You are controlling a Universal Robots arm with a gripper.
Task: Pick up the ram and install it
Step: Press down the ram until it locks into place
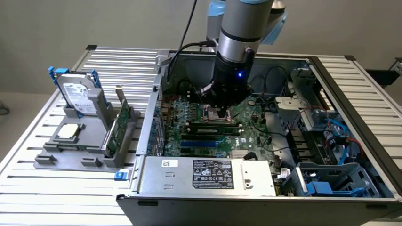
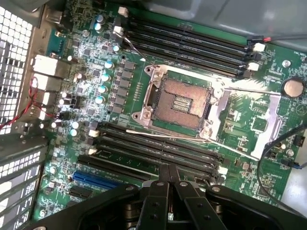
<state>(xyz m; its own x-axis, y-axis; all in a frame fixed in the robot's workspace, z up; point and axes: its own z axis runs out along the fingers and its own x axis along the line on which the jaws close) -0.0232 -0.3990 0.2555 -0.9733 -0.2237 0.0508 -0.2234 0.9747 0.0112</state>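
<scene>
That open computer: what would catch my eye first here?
The robot arm plunging into the open computer case, its gripper low over the green motherboard. In the wrist view, the bare square CPU socket sits between rows of black memory slots. On the exterior view's left, a grey rack holds a hard drive and a green card.

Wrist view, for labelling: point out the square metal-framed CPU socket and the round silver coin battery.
Square metal-framed CPU socket [image 2: 181, 103], wrist view, centre contacts.
Round silver coin battery [image 2: 293, 87], wrist view, face centre.
</scene>
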